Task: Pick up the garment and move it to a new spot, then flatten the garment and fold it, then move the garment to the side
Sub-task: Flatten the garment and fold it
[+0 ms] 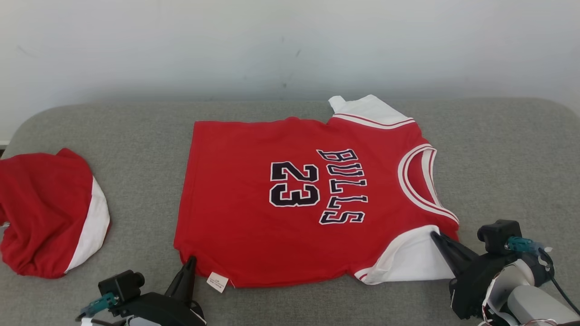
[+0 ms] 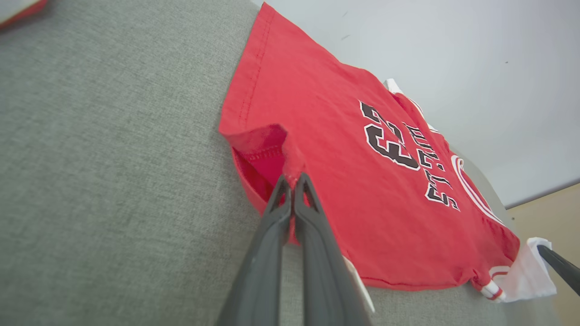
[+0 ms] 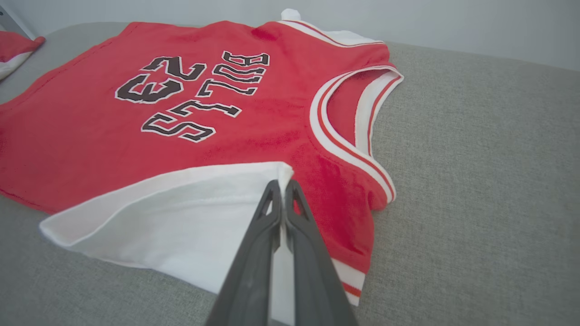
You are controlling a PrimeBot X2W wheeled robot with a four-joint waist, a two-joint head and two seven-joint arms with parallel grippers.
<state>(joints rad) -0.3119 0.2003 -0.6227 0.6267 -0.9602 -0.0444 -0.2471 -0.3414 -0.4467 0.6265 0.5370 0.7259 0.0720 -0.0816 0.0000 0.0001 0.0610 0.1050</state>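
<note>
The garment [image 1: 253, 199] is a red jersey with white sleeves and "BULLS 23" in black, spread flat on the grey cushion, neck toward the right. My left gripper [image 1: 191, 261] is shut on the jersey's near hem corner; in the left wrist view the gripper [image 2: 293, 181] pinches a raised fold of the red garment [image 2: 317, 136]. My right gripper [image 1: 436, 236] is shut on the near white sleeve; in the right wrist view the gripper [image 3: 283, 185] nips the sleeve's lifted edge on the garment [image 3: 190, 136].
A second red and white garment [image 1: 50, 213] lies bunched at the cushion's left end. The grey cushion [image 1: 507, 163] runs wide, with a pale wall behind. A white label [image 1: 218, 282] sticks out from the jersey's near hem.
</note>
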